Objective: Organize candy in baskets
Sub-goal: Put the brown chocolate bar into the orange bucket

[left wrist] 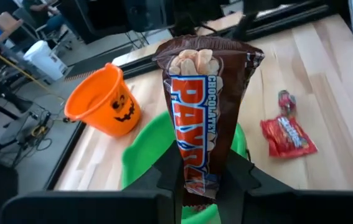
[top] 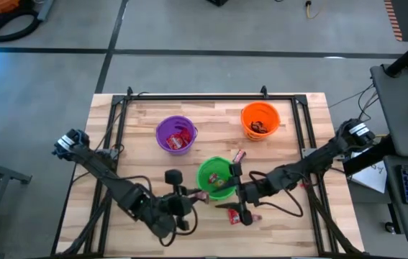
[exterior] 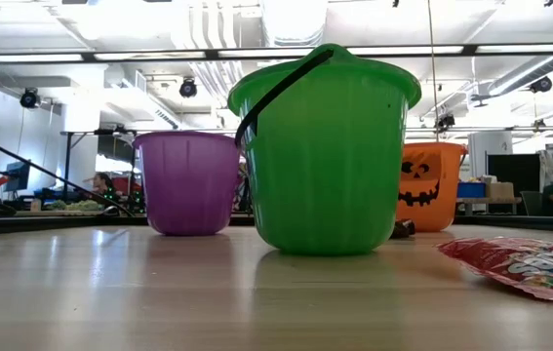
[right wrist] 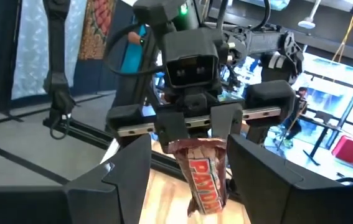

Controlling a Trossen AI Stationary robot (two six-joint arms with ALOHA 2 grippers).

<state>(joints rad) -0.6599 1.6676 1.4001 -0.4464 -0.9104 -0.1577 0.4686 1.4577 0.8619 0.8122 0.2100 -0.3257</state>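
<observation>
**PayDay bar held over green basket, handover pending**

Wood-top table (top: 290,223) on a grey shop floor, open lab behind in the low view. Left to right:

- Left gripper (top: 189,196): clamped on a brown bar (left wrist: 202,118), held upright just beside the near-left rim of the green basket (top: 216,177). Wrapper reads "CHOCOLATEY PAYDAY" in the left wrist view, peanuts printed at the top.
- Purple basket (top: 175,134): back-left, red packets inside.
- Green basket: centre front, some candy already in it; contents too small to sort out.
- Right gripper (top: 241,193): on the other side of the green basket, facing the left one, fingers half open, holding nothing. The right wrist view looks straight at the left claw and the bar.
- Brown bar (top: 237,155) on the wood just beyond the green rim. 1 red packet (top: 237,214) on the table under the right gripper; lettering not readable.
- Orange basket (top: 260,119): back-right, jack-o'-lantern face printed on it, dark bars inside.

Step, as I read it: sorting by type, bar mid-carry. Dark bars sit in orange, so the bar probably goes there, not green. Next move needs the right gripper closed on the bar before the left fingers part.
</observation>
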